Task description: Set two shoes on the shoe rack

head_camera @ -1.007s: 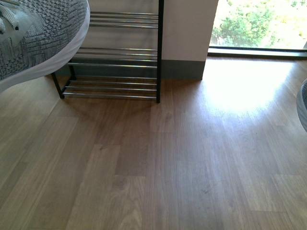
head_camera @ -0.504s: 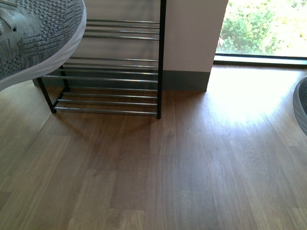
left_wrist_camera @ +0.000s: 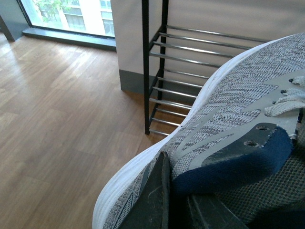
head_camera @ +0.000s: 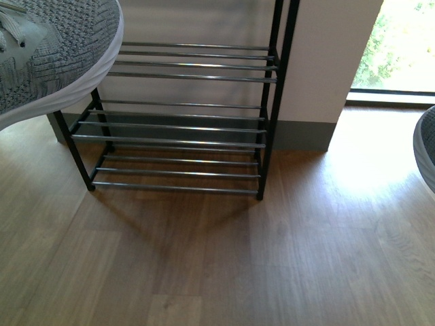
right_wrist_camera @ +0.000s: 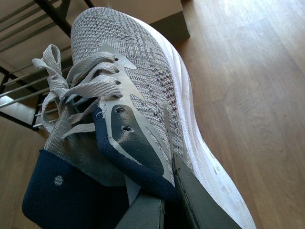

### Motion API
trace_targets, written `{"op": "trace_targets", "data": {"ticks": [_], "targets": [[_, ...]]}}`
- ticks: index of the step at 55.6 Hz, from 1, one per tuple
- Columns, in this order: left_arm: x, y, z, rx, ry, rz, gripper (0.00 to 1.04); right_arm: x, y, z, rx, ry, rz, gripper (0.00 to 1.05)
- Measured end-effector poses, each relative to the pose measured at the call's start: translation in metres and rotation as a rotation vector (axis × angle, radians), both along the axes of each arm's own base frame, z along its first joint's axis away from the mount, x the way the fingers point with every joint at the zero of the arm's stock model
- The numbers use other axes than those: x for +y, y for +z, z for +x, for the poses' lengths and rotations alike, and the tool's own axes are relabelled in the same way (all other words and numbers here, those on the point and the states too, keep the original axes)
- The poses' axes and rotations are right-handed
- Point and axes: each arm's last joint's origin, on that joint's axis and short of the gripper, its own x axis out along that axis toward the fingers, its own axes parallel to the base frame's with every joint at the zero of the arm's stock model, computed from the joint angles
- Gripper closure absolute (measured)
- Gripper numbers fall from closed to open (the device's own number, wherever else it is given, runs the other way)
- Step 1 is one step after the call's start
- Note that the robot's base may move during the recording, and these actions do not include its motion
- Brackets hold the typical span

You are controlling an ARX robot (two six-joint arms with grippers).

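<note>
over the wood floor (head_camera: 204, 272) the rack (head_camera: 183, 125), off to the left 1 s ago, now sits near centre with both ends showing, so the robot seems to be squaring up to it. the left shoe (head_camera: 54, 54) hangs in front of its upper left; the right shoe (head_camera: 427, 153) shows only at the far right edge, well apart. neither is on a tier. the left gripper (left_wrist_camera: 178, 200) clamps the left shoe's collar, the right gripper (right_wrist_camera: 167, 191) the right shoe's.
</note>
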Motion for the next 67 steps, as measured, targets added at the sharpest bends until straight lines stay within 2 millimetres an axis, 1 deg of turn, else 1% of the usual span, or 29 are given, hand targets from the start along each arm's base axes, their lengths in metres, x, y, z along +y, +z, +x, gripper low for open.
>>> {"op": "trace_targets", "data": {"ticks": [67], "targets": [[0.0007, 0.0001, 0.0001, -0.001, 0.006, -0.001, 1.03, 0.0004, 0.0001, 0.0002, -0.001, 0.002, 0.002, 1.04]]}}
